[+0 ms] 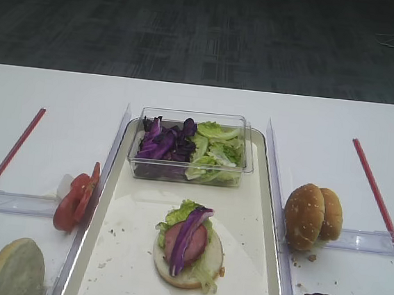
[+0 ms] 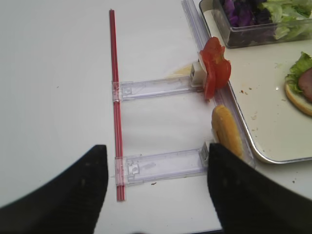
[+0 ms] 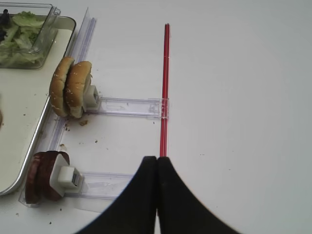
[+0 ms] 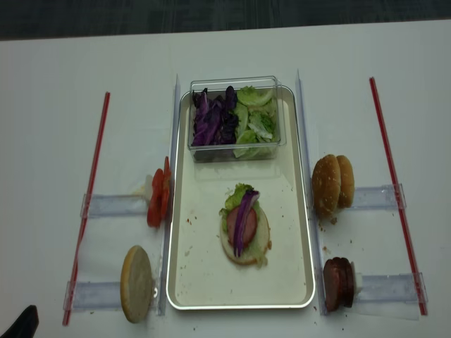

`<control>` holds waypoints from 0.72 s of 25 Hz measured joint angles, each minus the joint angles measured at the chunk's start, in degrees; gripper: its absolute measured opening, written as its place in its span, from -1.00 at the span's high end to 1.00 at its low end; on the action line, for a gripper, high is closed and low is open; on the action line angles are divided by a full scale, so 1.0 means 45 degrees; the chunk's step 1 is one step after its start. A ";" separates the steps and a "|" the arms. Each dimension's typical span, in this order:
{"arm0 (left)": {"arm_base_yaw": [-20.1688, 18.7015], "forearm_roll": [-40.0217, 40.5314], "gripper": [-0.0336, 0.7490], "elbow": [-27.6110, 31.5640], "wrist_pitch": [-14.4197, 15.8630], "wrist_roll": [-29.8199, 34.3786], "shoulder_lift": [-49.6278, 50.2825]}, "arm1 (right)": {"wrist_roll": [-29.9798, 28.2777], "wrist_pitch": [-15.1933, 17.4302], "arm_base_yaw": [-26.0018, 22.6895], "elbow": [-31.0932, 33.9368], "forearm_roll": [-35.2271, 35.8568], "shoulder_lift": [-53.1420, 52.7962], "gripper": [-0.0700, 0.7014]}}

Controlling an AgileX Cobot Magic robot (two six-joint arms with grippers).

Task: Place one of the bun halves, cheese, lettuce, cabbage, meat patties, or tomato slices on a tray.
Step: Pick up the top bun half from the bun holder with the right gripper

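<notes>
Nearest my right wrist camera, the right gripper (image 3: pixel 157 161) sits clenched on nothing at lower centre; my left gripper (image 2: pixel 156 168) gapes, released. Sesame bun halves (image 1: pixel 312 216) stand on edge right of the tray (image 1: pixel 268 217), meat patties (image 3: pixel 43 176) below them.

The right gripper (image 3: pixel 157 195) shows in its wrist view as two matte black fingers (image 3: pixel 183 204), smooth and broad at the base, curving up to narrow rounded tips. The left gripper (image 2: pixel 156 190) has the same plain black fingers (image 2: pixel 243 195), wide wedge shapes with rounded upper corners. No screws, cables or markings can be made out on either pair.
</notes>
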 joint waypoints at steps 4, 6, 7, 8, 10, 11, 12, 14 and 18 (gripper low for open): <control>0.0000 0.0000 -0.16 0.0000 0.0000 0.0000 0.0000 | 0.0000 0.0000 0.0000 0.0000 0.0000 0.0000 0.76; 0.0000 0.0000 -0.16 0.0000 0.0000 0.0000 0.0000 | 0.0000 0.0000 0.0000 0.0000 0.0000 0.0000 0.76; 0.0000 0.0000 -0.16 0.0000 0.0000 0.0000 0.0000 | 0.0000 0.0000 0.0000 0.0000 0.0000 0.0000 0.76; 0.0000 0.0000 -0.16 0.0000 0.0000 0.0000 0.0000 | 0.0000 0.0000 0.0000 0.0000 0.0000 0.0000 0.76; 0.0000 0.0000 -0.16 0.0000 0.0000 0.0000 0.0000 | 0.0000 0.0000 0.0000 0.0000 0.0000 0.0000 0.76; 0.0000 0.0000 -0.16 0.0000 0.0000 0.0000 0.0000 | 0.0000 0.0000 0.0000 0.0000 0.0000 0.0000 0.76; 0.0000 0.0000 -0.16 0.0000 0.0000 0.0000 0.0000 | 0.0000 0.0000 0.0000 0.0000 0.0000 0.0000 0.76; 0.0000 0.0000 -0.16 0.0000 0.0000 0.0000 0.0000 | 0.0000 0.0000 0.0000 0.0000 0.0000 0.0000 0.76; 0.0000 0.0000 -0.16 0.0000 0.0000 0.0000 0.0000 | 0.0000 0.0000 0.0000 0.0000 0.0133 0.0000 0.76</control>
